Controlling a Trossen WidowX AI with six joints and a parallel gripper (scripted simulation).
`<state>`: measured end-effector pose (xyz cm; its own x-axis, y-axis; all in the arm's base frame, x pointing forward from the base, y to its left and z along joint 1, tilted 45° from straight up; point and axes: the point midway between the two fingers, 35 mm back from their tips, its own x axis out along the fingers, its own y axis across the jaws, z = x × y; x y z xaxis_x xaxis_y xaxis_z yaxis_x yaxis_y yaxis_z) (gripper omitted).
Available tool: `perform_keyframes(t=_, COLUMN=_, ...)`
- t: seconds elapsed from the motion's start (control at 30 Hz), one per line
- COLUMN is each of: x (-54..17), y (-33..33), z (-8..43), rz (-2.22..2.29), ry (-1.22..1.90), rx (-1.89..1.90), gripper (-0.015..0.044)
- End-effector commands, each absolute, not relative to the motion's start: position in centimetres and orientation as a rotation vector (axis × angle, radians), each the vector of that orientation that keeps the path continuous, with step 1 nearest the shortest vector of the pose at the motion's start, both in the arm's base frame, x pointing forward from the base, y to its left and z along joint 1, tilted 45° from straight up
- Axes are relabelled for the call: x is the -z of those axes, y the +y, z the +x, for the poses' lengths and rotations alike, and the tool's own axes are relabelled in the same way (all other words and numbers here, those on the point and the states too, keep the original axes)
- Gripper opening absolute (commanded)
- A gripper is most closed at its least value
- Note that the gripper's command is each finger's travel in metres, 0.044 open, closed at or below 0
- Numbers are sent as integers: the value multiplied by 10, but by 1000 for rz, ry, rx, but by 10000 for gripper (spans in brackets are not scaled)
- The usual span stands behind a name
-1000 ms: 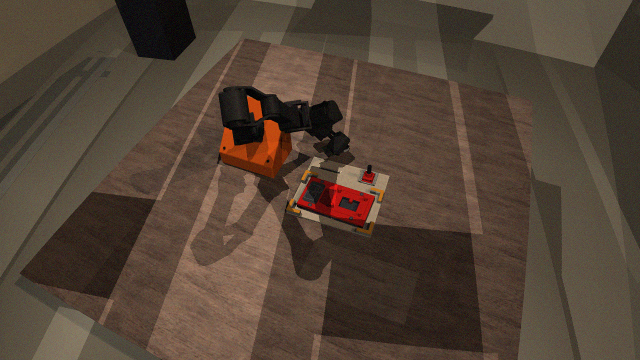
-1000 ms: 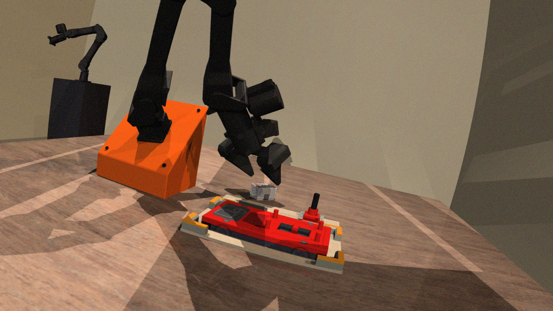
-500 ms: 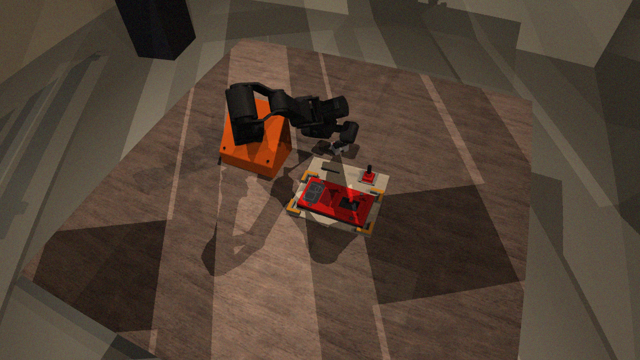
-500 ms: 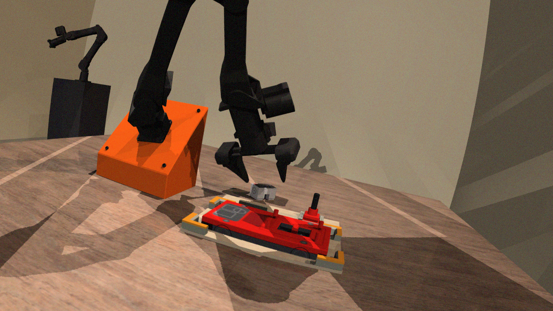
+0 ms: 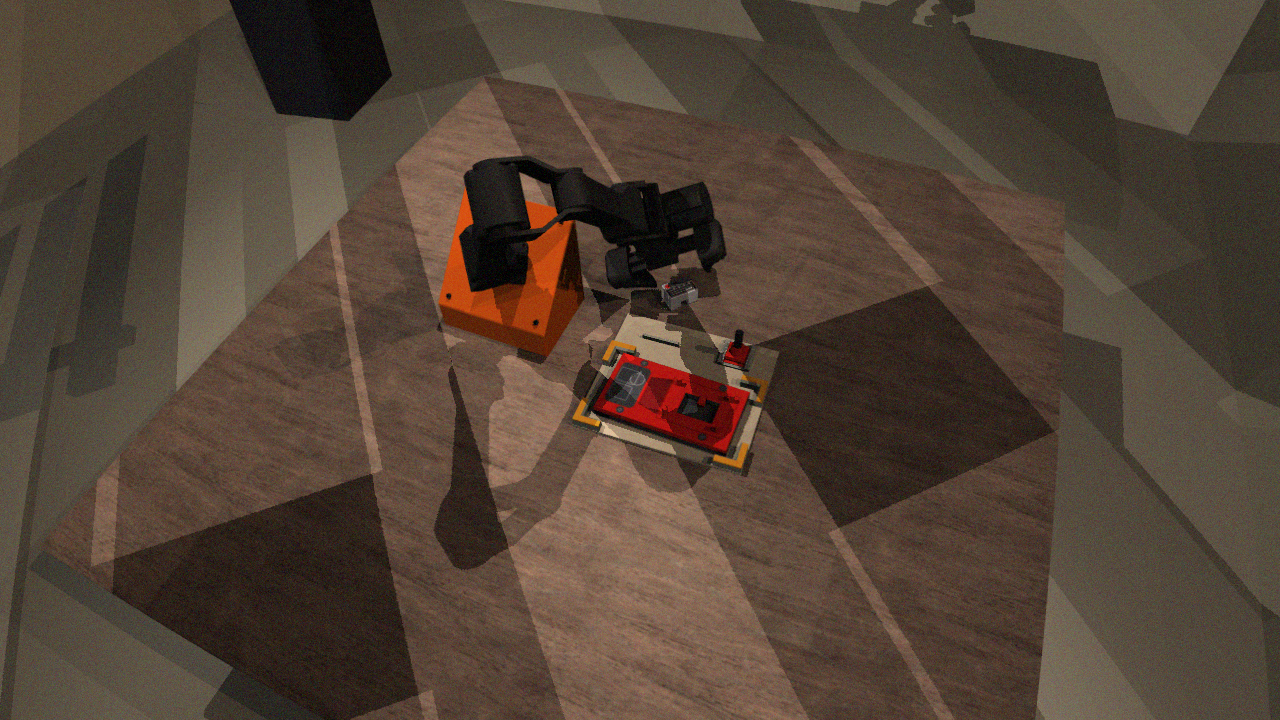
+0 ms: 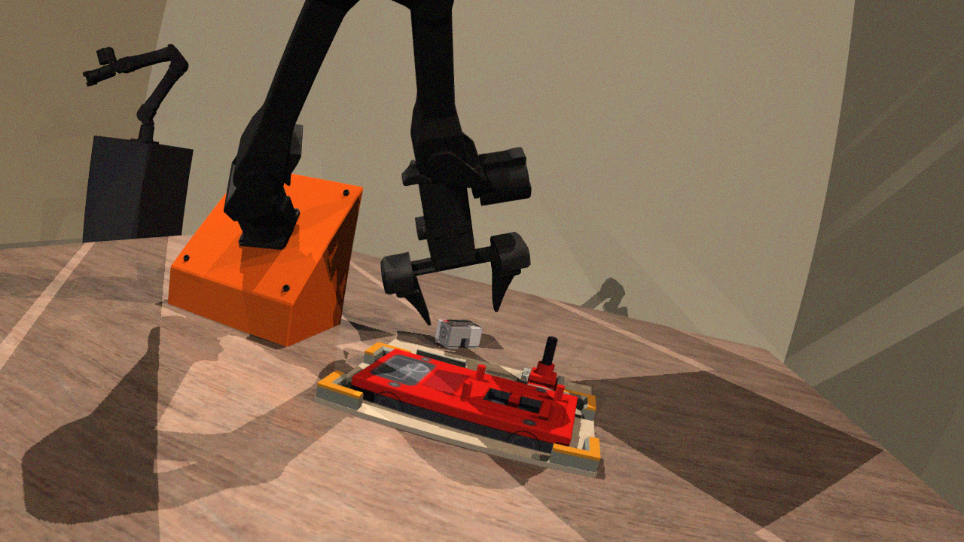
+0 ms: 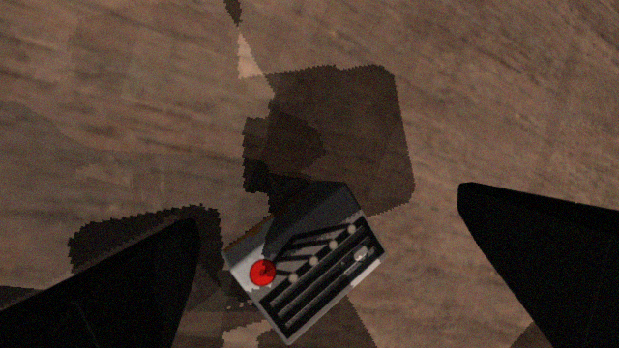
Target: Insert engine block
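Observation:
The grey engine block (image 5: 680, 294) (image 6: 459, 334) (image 7: 309, 275) lies on the table behind the car fixture, its striped top with a red round spot facing up. A dark notch shows low on its side in the exterior view. My gripper (image 5: 671, 273) (image 6: 462, 316) (image 7: 328, 214) is open and empty, pointing down above the block. In the wrist view the block lies diagonally between the fingers, nearer the left one. The red car body (image 5: 644, 413) (image 6: 431, 402) sits in the fixture; its opening (image 5: 698, 408) is empty, with a red rib at its middle.
The cream fixture plate (image 5: 635, 326) (image 6: 417, 421) has orange-topped corner brackets around the car. A red part with an upright black stick (image 5: 738, 339) (image 6: 550, 350) stands at its back right. My orange base (image 5: 510, 313) (image 6: 229, 290) is at the left. Another arm stands on a dark pedestal (image 6: 111, 188) farther back.

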<state>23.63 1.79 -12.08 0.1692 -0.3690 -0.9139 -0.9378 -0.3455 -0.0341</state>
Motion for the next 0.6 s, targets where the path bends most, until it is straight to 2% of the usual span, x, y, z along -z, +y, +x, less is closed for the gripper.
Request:
perform_keyframes(t=0.0, x=122, y=19, z=238, rz=-1903, ry=1227, rx=-1267, gripper=440)
perform_keyframes(t=0.57, x=121, y=23, z=241, rz=-2207, ry=1104, rx=-1828, gripper=440)
